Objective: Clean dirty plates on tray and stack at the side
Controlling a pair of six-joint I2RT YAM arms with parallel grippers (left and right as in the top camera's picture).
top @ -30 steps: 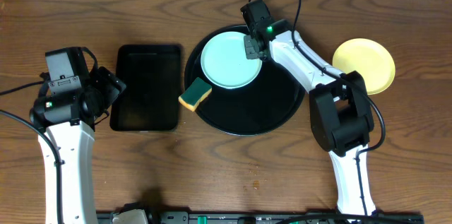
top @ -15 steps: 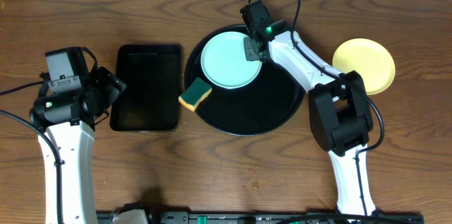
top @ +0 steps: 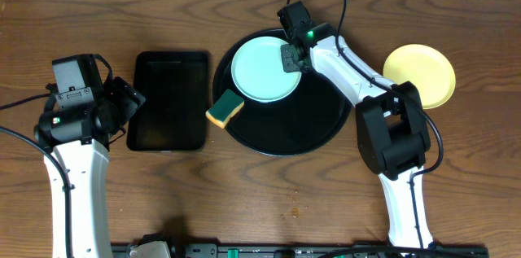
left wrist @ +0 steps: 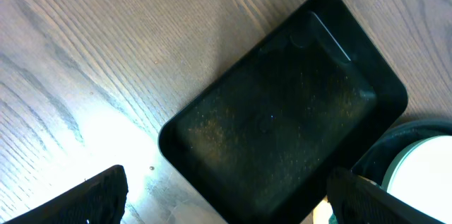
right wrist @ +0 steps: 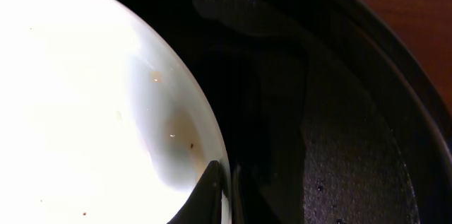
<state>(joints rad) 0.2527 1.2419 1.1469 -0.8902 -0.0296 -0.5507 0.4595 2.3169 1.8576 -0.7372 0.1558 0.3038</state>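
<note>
As right tool (top: 291, 56) clamps plate (top: 260, 71), left tool (top: 132, 107) wide

A brown wood-grain table (top: 244, 193) carries a small rectangular black tray (top: 168, 100) with rounded corners and a raised rim, its long sides running front to back. In the left wrist view its glossy floor shows fine pale specks, and a tiny dark speck (left wrist: 152, 167) sits on the table near one corner. Just beside the tray's right edge lies a yellow sponge (top: 225, 109) with a green scouring face, turned at an angle.
</note>
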